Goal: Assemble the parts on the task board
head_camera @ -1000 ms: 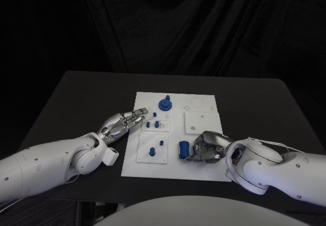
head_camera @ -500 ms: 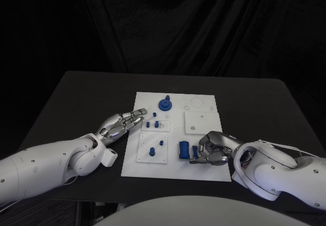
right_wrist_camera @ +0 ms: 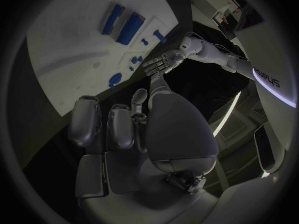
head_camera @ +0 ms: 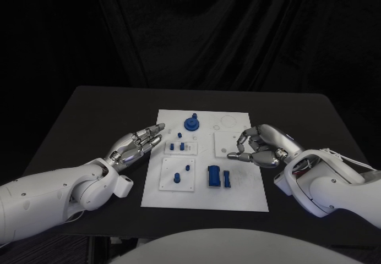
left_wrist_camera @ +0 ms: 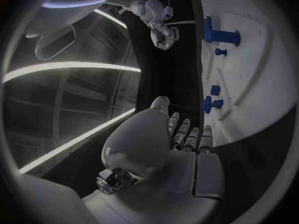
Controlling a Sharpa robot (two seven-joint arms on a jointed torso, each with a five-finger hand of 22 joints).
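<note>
Head view puts the right hand (head_camera: 266, 146) over the right edge of the task board (head_camera: 238, 195), fingers curled inward; nothing blue shows between them, though whether something small is pinched cannot be told. Just toward the robot from it, two long blue parts (head_camera: 218, 177) lie side by side on the bare plate, untouched by either hand. The left hand (head_camera: 136, 144) hovers at the board's left edge, fingers stretched out nearly flat and holding nothing; the left wrist view shows them (left_wrist_camera: 187, 134) straight beside the plate. Farther out, a blue knobbed part (head_camera: 192, 121) stands at the far end, small pegs (head_camera: 179, 146) sit in a raised block, and two more (head_camera: 183, 171) in a second block. By the look of it, the hand is between picks: the next move calls for drawing back and opening, with the long pieces left in place.
</note>
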